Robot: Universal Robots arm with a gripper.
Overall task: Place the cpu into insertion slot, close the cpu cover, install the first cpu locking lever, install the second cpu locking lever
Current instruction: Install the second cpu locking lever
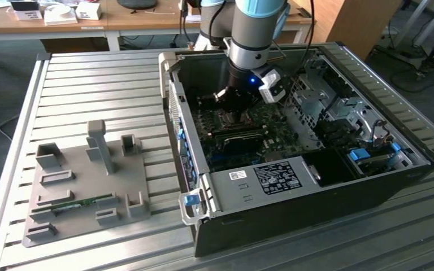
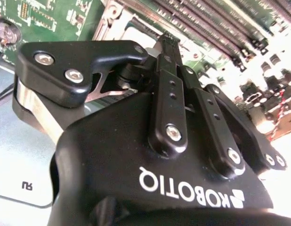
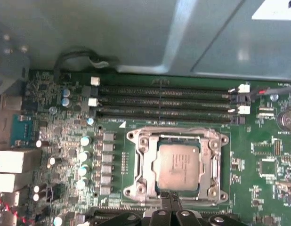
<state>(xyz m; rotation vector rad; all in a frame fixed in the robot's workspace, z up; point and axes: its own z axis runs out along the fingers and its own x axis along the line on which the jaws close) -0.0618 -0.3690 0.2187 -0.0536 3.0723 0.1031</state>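
While the arm reaches down into the open computer case (image 1: 300, 186), we see the pincer (image 3: 170, 200) with its fingers (image 2: 170, 89) pressed together, holding nothing, its tips right at the rim of the insertion slot (image 3: 177, 163). In the first wrist view the cpu (image 3: 177, 165) lies flat inside that slot, greyish-gold, and the silvery cpu cover (image 3: 209, 141) lies down around it, framing the chip through its window. We cannot tell how the locking levers stand. Just beyond the slot run the long narrow memory slots (image 3: 164, 101) on the green motherboard (image 3: 268, 165). In the exterior view the pincer (image 1: 236, 116) hangs over the board in the middle of the case, which rests on the slatted bench (image 1: 96, 79) toward the exterior view's right. A grey fixture tray (image 1: 89, 186) sits near the bench's edge on the exterior view's left, well apart from the case, with a green memory stick (image 1: 77, 204) lying in it.
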